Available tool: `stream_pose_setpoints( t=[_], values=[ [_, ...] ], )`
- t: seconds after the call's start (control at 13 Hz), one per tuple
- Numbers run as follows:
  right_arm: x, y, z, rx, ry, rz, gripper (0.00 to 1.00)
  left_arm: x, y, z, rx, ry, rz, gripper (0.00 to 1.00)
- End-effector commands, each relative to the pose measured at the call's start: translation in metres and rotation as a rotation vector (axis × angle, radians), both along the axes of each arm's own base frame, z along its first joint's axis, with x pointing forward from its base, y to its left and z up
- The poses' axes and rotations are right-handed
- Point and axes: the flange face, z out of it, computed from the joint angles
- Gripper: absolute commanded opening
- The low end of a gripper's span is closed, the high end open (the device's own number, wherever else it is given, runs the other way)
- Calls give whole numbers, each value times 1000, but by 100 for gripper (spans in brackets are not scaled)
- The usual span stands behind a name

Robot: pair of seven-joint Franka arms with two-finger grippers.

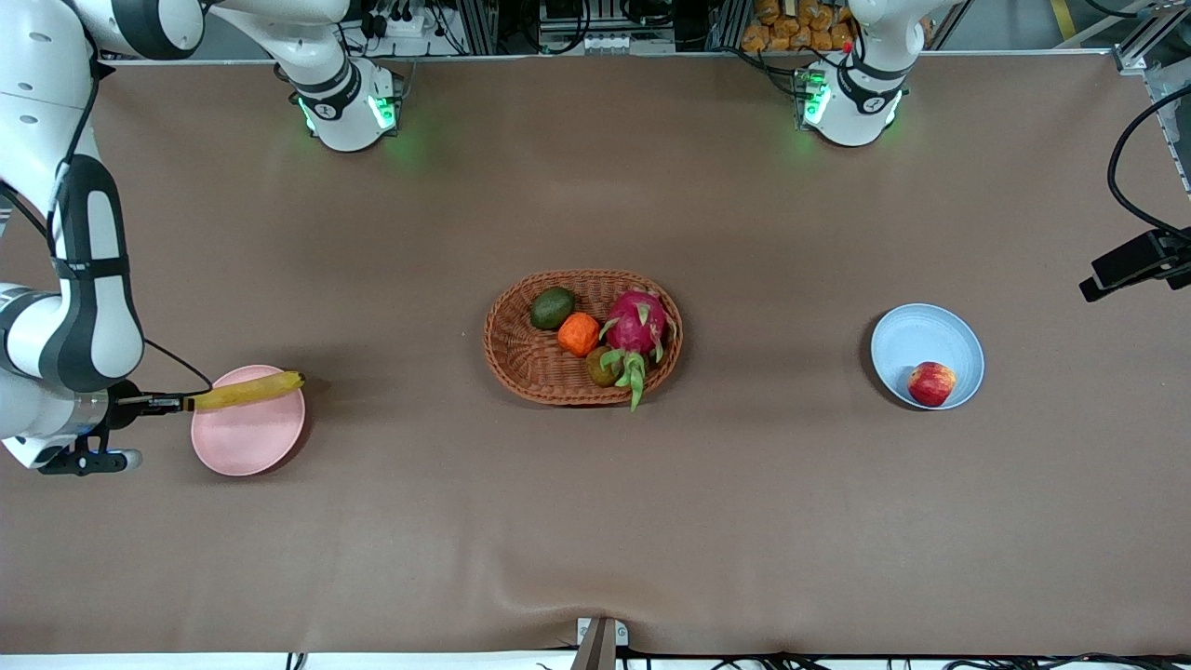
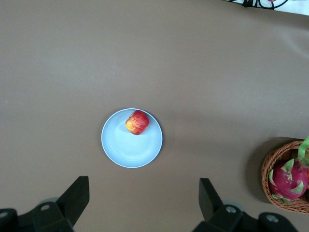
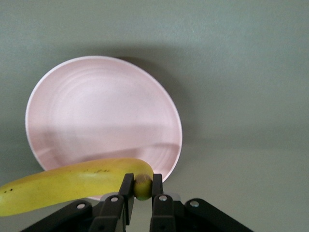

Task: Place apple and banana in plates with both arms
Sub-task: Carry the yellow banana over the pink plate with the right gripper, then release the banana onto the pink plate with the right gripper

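The yellow banana [image 1: 249,390] hangs over the pink plate [image 1: 244,437] at the right arm's end of the table. My right gripper [image 1: 189,403] is shut on the banana's end [image 3: 143,186], and the pink plate [image 3: 96,106] lies below it. The red apple [image 1: 931,383] rests in the light blue plate [image 1: 916,337] at the left arm's end of the table. In the left wrist view the apple [image 2: 137,122] sits near the blue plate's rim [image 2: 120,157], and my left gripper [image 2: 144,198] hovers high above the table beside that plate, open and holding nothing.
A brown wicker basket [image 1: 521,358] stands mid-table with a dragon fruit [image 1: 637,324], an orange fruit [image 1: 579,333] and a dark green avocado [image 1: 553,308]. My black left gripper [image 1: 1135,261] juts in at the left arm's end.
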Motion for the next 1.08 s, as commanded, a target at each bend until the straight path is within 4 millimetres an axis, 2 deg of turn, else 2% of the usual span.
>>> stream_pose_setpoints(
  t=[0.0,0.08,0.15,0.23,0.31,0.39,0.54,0.62,0.69,0.77,0.93,1.0],
  values=[
    [6,-16,3,-5,-28,61,0,-14,-4,9,44,-14,-20,100],
    [6,-19,3,-5,-36,73,0,-21,-8,12,54,-15,-20,100],
    [11,-21,6,-16,-70,127,22,-31,-14,13,67,-10,-20,100],
    [14,-20,8,-41,-90,229,90,-36,-7,11,72,-1,-4,100],
    [17,-21,10,-50,-113,248,100,-42,-9,13,81,-1,-21,100],
    [17,-22,15,-49,-122,243,100,-47,-6,13,86,3,-14,100],
    [20,-9,28,-43,-131,255,100,-57,-5,9,83,13,-13,100],
    [17,-3,46,-32,-124,255,100,-63,-5,8,80,15,-14,100],
    [11,13,62,-1,-89,240,100,-68,-5,6,68,6,-12,100],
    [9,34,86,1,-84,222,100,-71,-5,7,58,0,-8,100],
    [2,79,146,-28,-132,214,100,-72,-4,7,57,0,-8,100],
    [-6,94,168,-37,-153,206,100,-73,-7,8,57,-2,-13,100]
  ],
)
